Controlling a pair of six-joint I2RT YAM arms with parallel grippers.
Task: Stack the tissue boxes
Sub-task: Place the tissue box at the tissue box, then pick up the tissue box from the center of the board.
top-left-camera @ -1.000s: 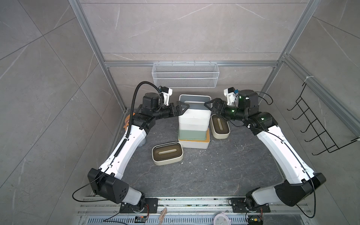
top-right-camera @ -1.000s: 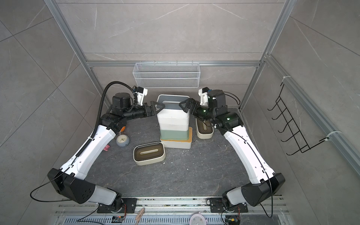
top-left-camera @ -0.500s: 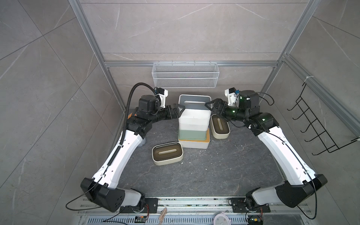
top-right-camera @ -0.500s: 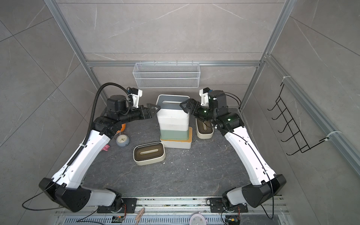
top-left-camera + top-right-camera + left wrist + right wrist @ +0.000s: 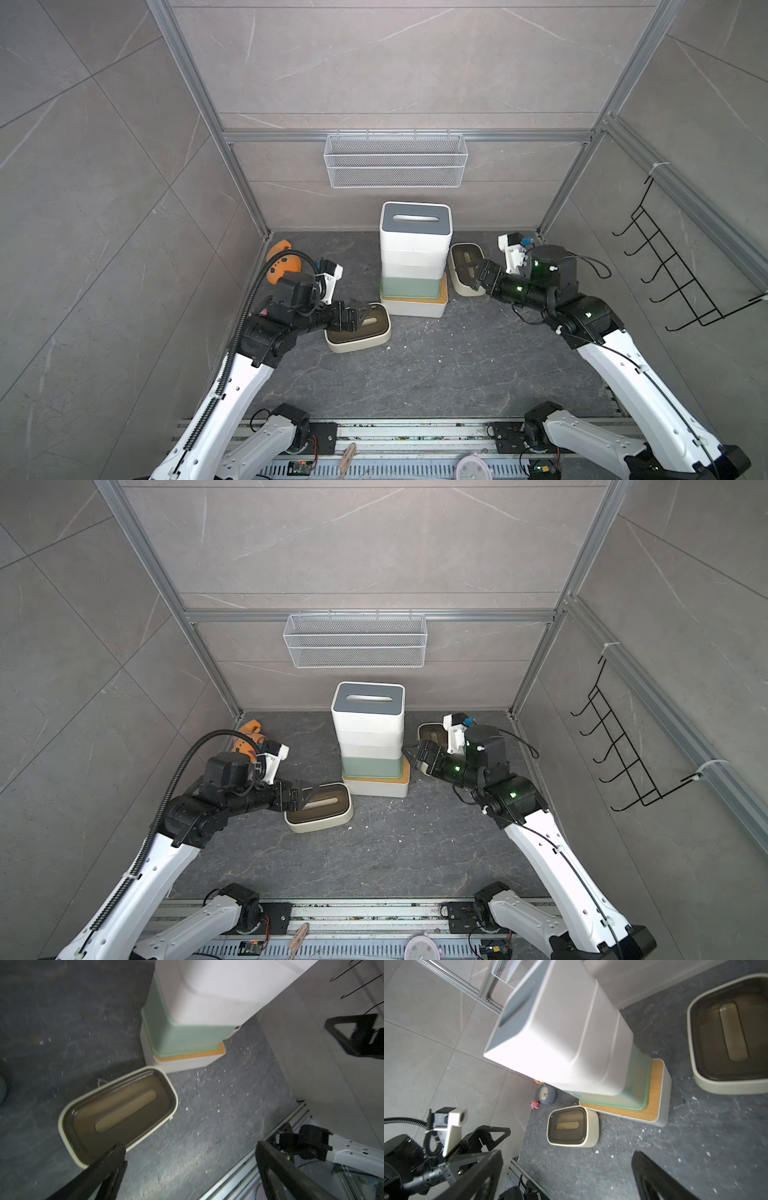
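White wire basket [image 5: 395, 166] hangs on the back wall. Black hook rack [image 5: 677, 268] sits far to its right, orange toy [image 5: 279, 262] below-left.

Gaping left tool [image 5: 365, 318] overlaps the near cream box [image 5: 361, 343], gaping right tool [image 5: 468, 276] the far cream box [image 5: 465, 254]; the stack [image 5: 415, 249] (grey-lidded) stands between.

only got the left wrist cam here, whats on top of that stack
Observer: A white box with a grey slotted lid tops it.
Operator: any other loose boxes
Observer: Yes, a second cream box stands on the floor to the right of the stack.
Operator: is right holding it
Observer: No. The right gripper is well above that box, and its jaws are open and empty.
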